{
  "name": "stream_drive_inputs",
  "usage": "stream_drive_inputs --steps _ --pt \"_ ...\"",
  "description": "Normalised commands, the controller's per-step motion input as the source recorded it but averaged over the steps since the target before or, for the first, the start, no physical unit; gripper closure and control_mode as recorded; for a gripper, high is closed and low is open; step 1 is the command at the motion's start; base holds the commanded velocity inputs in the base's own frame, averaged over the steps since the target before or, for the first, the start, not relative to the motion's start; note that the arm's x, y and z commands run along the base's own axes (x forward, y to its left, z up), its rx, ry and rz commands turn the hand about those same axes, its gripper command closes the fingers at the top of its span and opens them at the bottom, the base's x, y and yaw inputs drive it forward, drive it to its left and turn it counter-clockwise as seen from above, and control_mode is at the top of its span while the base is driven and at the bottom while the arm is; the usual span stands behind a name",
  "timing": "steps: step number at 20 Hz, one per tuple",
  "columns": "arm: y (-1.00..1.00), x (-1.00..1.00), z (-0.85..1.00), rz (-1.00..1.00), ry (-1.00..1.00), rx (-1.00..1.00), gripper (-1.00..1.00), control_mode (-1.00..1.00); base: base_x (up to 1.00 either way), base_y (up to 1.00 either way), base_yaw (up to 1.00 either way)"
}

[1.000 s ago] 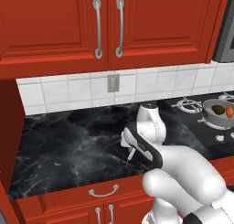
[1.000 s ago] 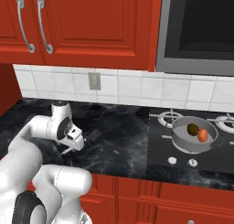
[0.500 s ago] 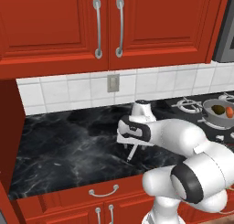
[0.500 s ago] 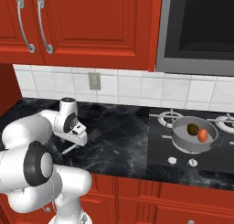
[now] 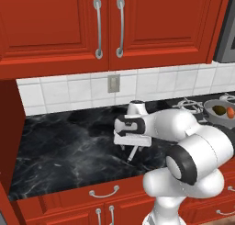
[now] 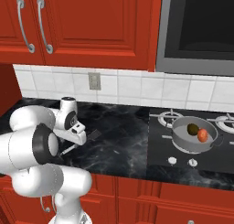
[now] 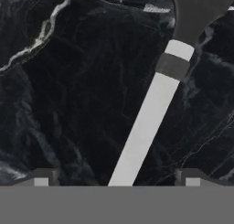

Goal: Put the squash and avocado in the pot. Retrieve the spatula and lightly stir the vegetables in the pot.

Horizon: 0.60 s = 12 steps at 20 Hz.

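Hand view: gripper (image 7: 116, 179) is hanging over the black counter (image 7: 77, 99), fingertips (image 7: 42, 178) spread as wide as they go, spatula (image 7: 151, 113) handle running up between them, untouched, nothing held. Since a second ago the hand has been swinging round and rising a little higher over the handle, so it is lining up for the grab; the jaws are staying wide. Left base view: gripper (image 5: 130, 148) is hovering low over the counter, spatula (image 5: 131, 154) handle poking out beneath. Further right, the pot (image 6: 194, 137) is sitting on the stove (image 6: 183, 157) with the squash (image 6: 202, 135) and avocado (image 6: 193, 129) already inside, side by side. Loading looks finished; spatula pickup is the step now, stirring after.
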Motion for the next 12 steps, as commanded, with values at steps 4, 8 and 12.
stream_drive_inputs --steps 4,8,12 --pt "-0.07 -0.46 -0.12 0.0 -0.01 0.0 -1.0 -1.0 0.0 0.0 0.0" --pt "-0.04 -0.13 0.0 0.0 -0.04 0.0 -1.0 -1.0 0.0 0.0 0.0" --pt "0.0 0.17 0.0 -0.01 -0.01 0.0 -1.0 -1.0 0.0 0.0 0.0"
